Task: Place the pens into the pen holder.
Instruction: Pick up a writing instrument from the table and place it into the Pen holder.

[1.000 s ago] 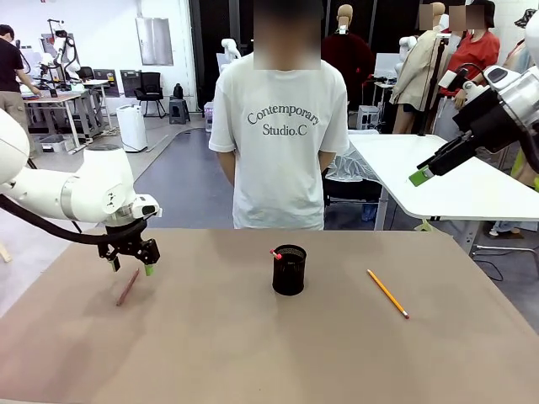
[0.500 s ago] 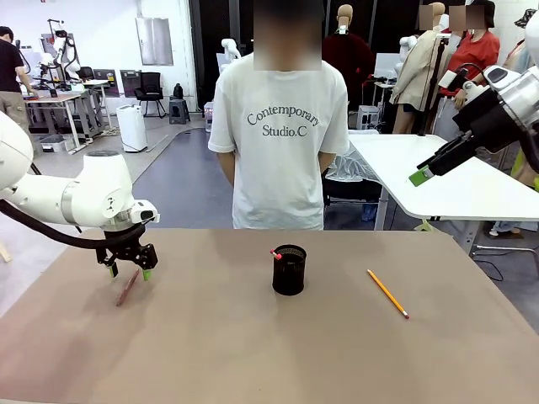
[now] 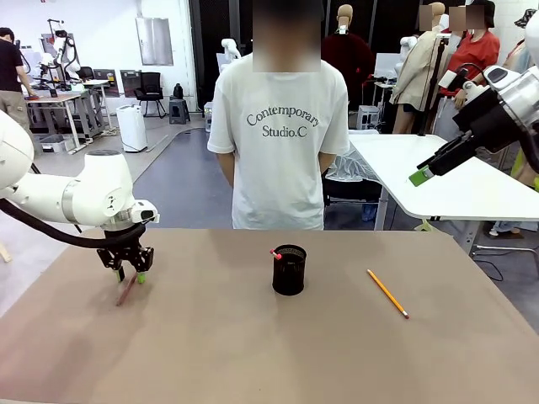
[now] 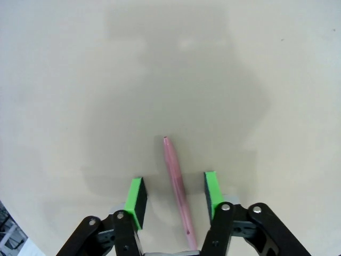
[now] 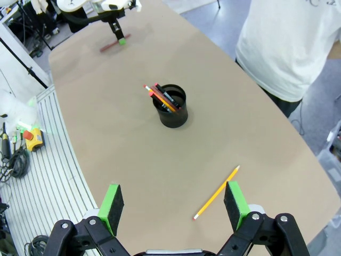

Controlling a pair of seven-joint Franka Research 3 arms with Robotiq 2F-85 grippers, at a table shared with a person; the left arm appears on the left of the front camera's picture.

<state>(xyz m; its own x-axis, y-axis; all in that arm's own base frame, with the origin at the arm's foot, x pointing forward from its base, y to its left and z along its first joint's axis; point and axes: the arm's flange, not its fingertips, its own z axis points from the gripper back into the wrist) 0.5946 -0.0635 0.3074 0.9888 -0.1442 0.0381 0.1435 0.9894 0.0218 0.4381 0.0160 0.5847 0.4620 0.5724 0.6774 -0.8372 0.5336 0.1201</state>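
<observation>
Overhead, the right wrist view shows the brown table [image 5: 122, 160] with the pen holder and pencils on it. In the front view a person [image 3: 278, 135] in a white T-shirt stands at its far edge, with a white table [image 3: 455, 198] at middle right and a workshop floor behind.

The reddish-brown pencil [image 3: 126, 292] lies flat at lower left of the front view, its long axis rising steeply to the right. In the left wrist view it runs from the bottom edge up toward the middle, tip uppermost. The pen holder [image 3: 289, 270] stands upright at centre, with the black pen's red end [image 3: 275, 252] leaning over its left rim. The orange-yellow pencil [image 3: 387, 293] lies flat right of centre, running diagonally toward lower right.

My left gripper [image 4: 173, 178] is low over the table and about half open. Its green pads [image 4: 136, 197] straddle the reddish-brown pencil with a gap on each side, gripping nothing. My right gripper [image 5: 174, 194] hangs high with its jaws spread wide, holding nothing.
</observation>
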